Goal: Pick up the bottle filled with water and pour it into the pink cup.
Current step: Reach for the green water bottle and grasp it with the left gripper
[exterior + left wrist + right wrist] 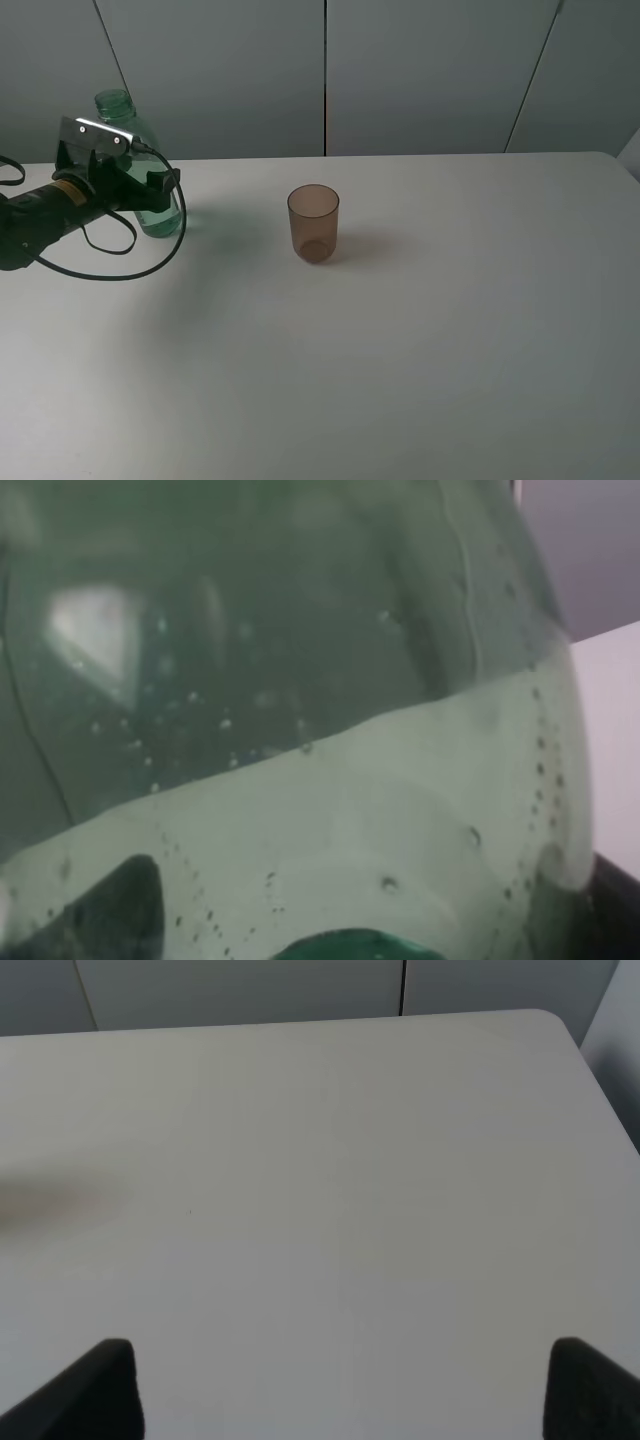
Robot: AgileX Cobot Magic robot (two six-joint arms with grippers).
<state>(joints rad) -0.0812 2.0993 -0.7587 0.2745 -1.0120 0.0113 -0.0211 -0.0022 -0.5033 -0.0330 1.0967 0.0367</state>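
Observation:
The green-tinted bottle [158, 212] stands upright at the far left of the white table [420, 340], partly filled with water and with no cap. My left gripper [150, 188] is at its middle, with a finger on each side. In the left wrist view the bottle [300, 680] fills the frame, and dark fingers [120, 910] show only at the lower corners, so contact is unclear. The pink cup [313, 225] stands upright and empty near the table's middle, well to the right of the bottle. My right gripper [345, 1390] is open and empty over bare table, and it is out of the high view.
A grey panelled wall [330, 70] runs behind the table's far edge. A black cable [110, 270] loops from the left gripper back to the arm, in front of the bottle. The table's right corner [560, 1030] shows in the right wrist view.

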